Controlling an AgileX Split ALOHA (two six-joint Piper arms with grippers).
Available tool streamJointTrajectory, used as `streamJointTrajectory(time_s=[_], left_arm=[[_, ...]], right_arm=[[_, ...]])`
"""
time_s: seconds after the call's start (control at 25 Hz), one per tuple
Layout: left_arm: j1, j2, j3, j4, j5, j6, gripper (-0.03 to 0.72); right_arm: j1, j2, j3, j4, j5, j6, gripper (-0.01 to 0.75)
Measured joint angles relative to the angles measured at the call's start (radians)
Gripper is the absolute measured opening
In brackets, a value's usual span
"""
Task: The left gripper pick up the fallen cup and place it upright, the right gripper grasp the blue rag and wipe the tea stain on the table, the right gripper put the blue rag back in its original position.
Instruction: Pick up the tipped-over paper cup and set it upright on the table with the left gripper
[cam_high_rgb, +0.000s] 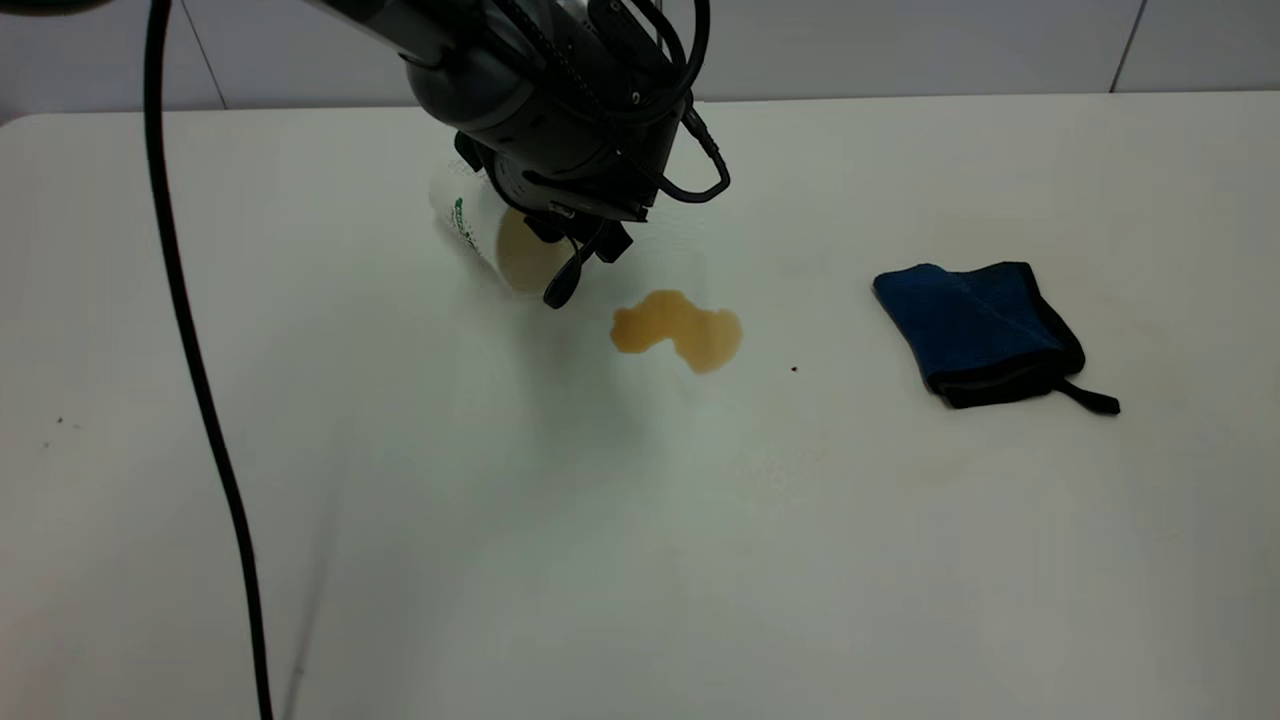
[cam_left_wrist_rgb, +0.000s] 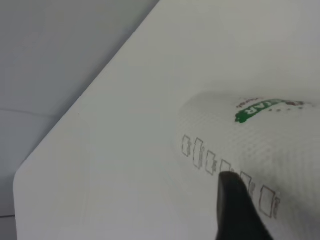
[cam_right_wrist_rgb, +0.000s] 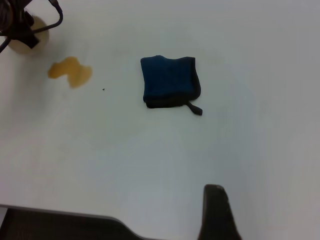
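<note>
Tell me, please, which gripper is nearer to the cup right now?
Left. The left gripper is right at the cup's mouth, one finger against its side. The right gripper hangs far off, beyond the rag.

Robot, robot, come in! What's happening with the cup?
Left gripper at the cup, cup on its side. Blue rag untouched, tea stain unwiped. Right gripper waiting high.

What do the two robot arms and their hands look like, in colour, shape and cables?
The left hand is black, under a bulky rounded dark-grey body with looped black cables; a thick black cable hangs nearby. Of the right hand, only one black finger with a rounded tip shows.
</note>
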Motion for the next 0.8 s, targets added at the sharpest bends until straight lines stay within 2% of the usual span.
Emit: streamJointTrajectory(time_s=[0.24,0.36,0.56,0.68,0.8], left_arm=[[0.030,0.000,0.000,0.001,0.024,0.014,0.132],[0.033,-0.002,0.000,-0.007,0.044,0.064,0.031],[0.046,-0.095,0.000,-0.128,0.032,0.203,0.017],[0.079,-0.205,-0.001,-0.314,-0.023,0.349,0.015],[0.141,-0.290,-0.001,-0.590,-0.056,0.553,0.014]], right_arm=[[0.000,0.000,0.000,0.000,0.000,0.000,0.545],[0.000,0.000,0.000,0.000,0.000,0.000,0.545],[0.000,0.000,0.000,0.000,0.000,0.000,0.545],[0.000,0.000,0.000,0.000,0.000,0.000,0.545],[0.000,0.000,0.000,0.000,0.000,0.000,0.545]])
